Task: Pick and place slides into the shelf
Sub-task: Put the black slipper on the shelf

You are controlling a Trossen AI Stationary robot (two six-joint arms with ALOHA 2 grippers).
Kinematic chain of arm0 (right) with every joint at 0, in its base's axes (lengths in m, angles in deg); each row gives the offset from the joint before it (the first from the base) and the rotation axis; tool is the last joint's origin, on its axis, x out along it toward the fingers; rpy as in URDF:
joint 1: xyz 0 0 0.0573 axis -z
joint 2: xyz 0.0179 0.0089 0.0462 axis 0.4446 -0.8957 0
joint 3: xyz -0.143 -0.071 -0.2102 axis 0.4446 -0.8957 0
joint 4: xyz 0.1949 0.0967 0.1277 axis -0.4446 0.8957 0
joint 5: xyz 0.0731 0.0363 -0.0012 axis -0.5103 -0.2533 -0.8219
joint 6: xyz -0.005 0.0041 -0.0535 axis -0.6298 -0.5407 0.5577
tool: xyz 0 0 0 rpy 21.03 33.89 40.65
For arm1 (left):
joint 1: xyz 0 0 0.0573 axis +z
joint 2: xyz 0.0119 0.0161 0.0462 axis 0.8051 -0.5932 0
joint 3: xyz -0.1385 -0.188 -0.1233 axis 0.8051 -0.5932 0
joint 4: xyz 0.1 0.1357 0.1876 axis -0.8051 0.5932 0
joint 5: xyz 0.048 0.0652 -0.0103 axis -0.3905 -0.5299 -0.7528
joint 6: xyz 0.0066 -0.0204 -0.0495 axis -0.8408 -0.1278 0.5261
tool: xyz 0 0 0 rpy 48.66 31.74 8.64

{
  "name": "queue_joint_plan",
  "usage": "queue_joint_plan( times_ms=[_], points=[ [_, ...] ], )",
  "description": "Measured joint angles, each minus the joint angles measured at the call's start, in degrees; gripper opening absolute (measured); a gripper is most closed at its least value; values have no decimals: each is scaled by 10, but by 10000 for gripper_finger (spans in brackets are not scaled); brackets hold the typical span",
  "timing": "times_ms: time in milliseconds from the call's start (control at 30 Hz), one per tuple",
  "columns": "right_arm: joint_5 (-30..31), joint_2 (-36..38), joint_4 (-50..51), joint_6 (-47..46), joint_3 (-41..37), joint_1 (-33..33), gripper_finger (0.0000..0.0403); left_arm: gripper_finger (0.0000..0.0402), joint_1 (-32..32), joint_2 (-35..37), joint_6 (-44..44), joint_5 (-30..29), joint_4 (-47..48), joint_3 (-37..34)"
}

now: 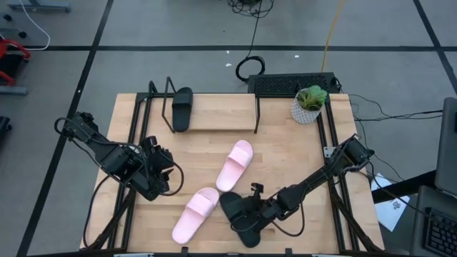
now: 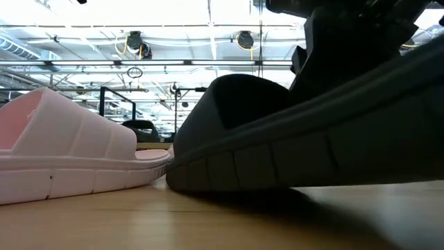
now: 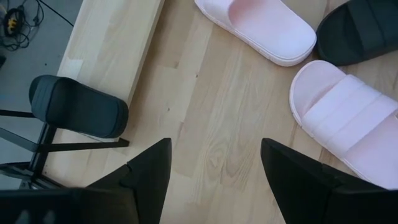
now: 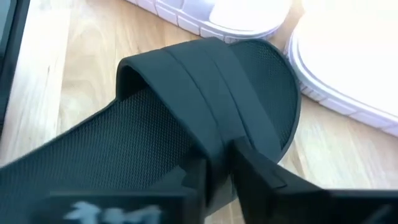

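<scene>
Right claw (image 4: 217,171) is at the lower centre of the overhead frame, down on a black slide (image 1: 239,214) lying on the worktop (image 1: 285,143). Its wrist view shows the two fingers closed tight on the edge of that slide's strap (image 4: 205,93). In the table-level view this slide's far end sits on the wood, the near end tilted upward.

Left claw (image 3: 214,171) is at the left of the overhead frame, above bare wood, fingers partly open and holding nothing.

Two pink slides lie on the worktop: one (image 1: 235,164) at centre, one (image 1: 194,214) lower left of it, just beside the held black slide.

The shelf (image 1: 214,114) stands along the upper edge of the worktop. A second black slide (image 1: 182,108) rests at its left end.

A potted plant (image 1: 309,103) and a black keyboard (image 1: 289,84) occupy the upper right.
</scene>
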Motion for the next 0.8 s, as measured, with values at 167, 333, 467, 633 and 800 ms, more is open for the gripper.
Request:
queue_joint_plan(
  times_ms=[167,333,467,633,800],
  points=[
    [-37,1,2,-47,2,-3,7,246,0,0,-4,0,0,0],
    [-38,12,33,-70,31,-11,4,246,0,0,-10,-6,0,0],
    [-51,34,102,-91,87,-21,3,246,0,0,-10,-8,0,0],
    [-46,56,187,-124,170,-33,2,246,0,0,-10,-8,0,0],
    [33,69,291,-132,283,-34,1,246,0,0,-10,-11,0,0]
  ],
)
